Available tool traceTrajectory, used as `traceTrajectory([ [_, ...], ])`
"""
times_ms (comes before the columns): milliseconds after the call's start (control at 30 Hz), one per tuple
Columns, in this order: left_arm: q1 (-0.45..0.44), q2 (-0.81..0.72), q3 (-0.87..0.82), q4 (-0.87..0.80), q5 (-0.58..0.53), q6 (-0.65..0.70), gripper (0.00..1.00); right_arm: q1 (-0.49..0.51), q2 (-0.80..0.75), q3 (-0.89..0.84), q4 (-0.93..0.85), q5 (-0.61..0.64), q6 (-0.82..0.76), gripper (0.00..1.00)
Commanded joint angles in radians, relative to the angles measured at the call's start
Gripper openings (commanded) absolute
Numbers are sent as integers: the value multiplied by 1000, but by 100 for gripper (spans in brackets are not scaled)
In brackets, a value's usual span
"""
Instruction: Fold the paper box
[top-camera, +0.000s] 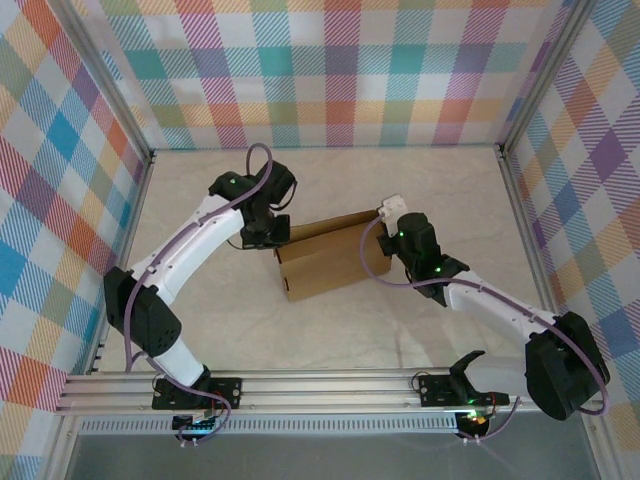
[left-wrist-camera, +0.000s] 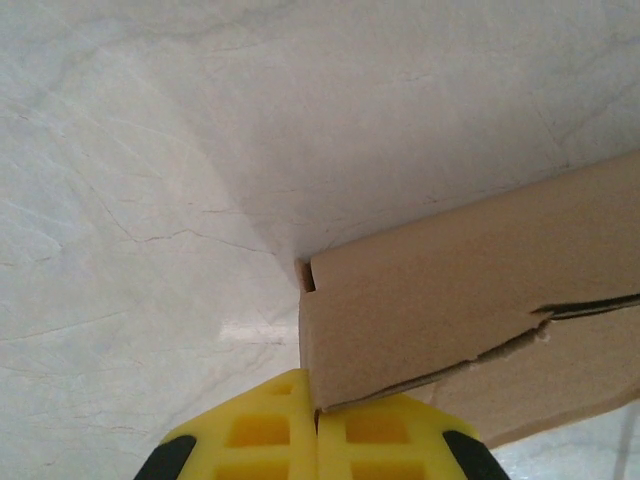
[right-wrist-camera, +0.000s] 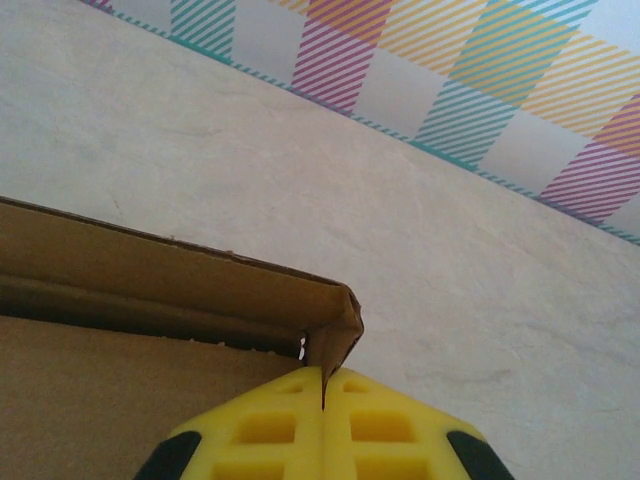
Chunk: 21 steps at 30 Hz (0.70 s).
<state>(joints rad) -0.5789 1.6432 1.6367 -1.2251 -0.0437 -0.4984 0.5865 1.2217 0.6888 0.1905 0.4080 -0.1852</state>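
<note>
One paper box (top-camera: 325, 262) sits on the pale, cracked-looking table (top-camera: 420, 330). It is plain brown cardboard with flat sides and sharp corners. There are two pincers with yellow, holey fingers. The left gripper (left-wrist-camera: 318, 425) is squeezed shut and touches the box's far left corner. The right gripper (right-wrist-camera: 322, 395) is squeezed shut and touches its far right corner.

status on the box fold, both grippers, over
left gripper shut on a paper box corner. right gripper shut on the opposite wall corner. box partly folded, wall raised. nothing blocking.
</note>
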Motion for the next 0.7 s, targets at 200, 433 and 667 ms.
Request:
traceTrajectory([
  [200, 12, 24, 58, 139, 181, -94, 0, 65, 17, -69, -35, -92, -44, 0],
  [433, 49, 22, 49, 165, 266, -146, 0, 69, 7, -92, -19, -79, -46, 0],
  [667, 62, 30, 44, 171, 290, -151, 0, 72, 1, -108, -14, -67, -41, 0],
])
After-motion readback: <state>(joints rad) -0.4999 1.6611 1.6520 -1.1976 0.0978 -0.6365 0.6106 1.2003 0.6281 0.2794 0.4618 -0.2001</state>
